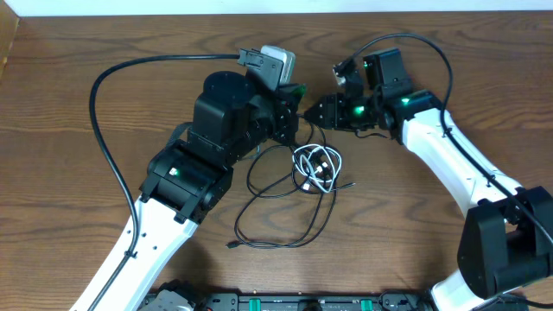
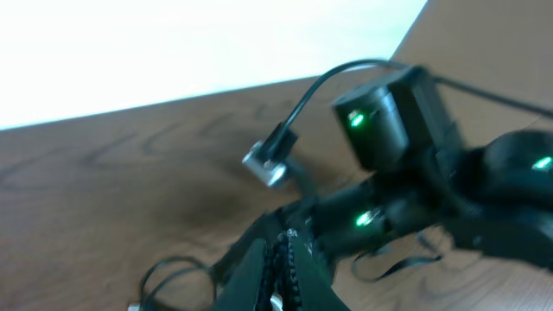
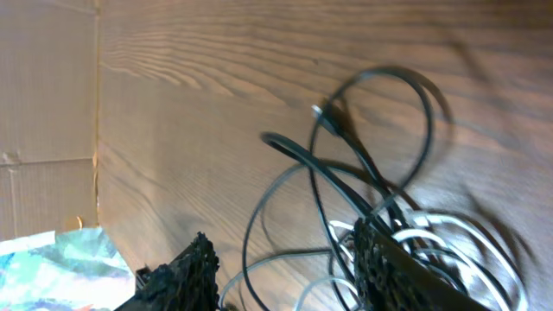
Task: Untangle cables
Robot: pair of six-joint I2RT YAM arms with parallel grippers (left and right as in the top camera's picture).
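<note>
Found the white cable (image 1: 316,168) wound into a small loose coil on the wooden table (image 1: 69,225). Saw the black cables (image 1: 281,197) looped through and around that coil, spilling mostly to its left and to its near side, with one small plug (image 1: 232,245) lying well to the near left of the coil. Noted the left gripper (image 1: 292,121) just beyond the coil and a little to its left, fingers (image 2: 259,268) pressed fully together. Could not tell through the blur of the left wrist view whether any strand sat pinched between them. Noted the right gripper (image 1: 321,111) just beyond the coil on its far side, tip to tip with the left one, jaws standing apart and gripping nothing. Saw in the right wrist view one finger (image 3: 393,268) overlapping the coil's white strands, with black loops running through the gap.
</note>
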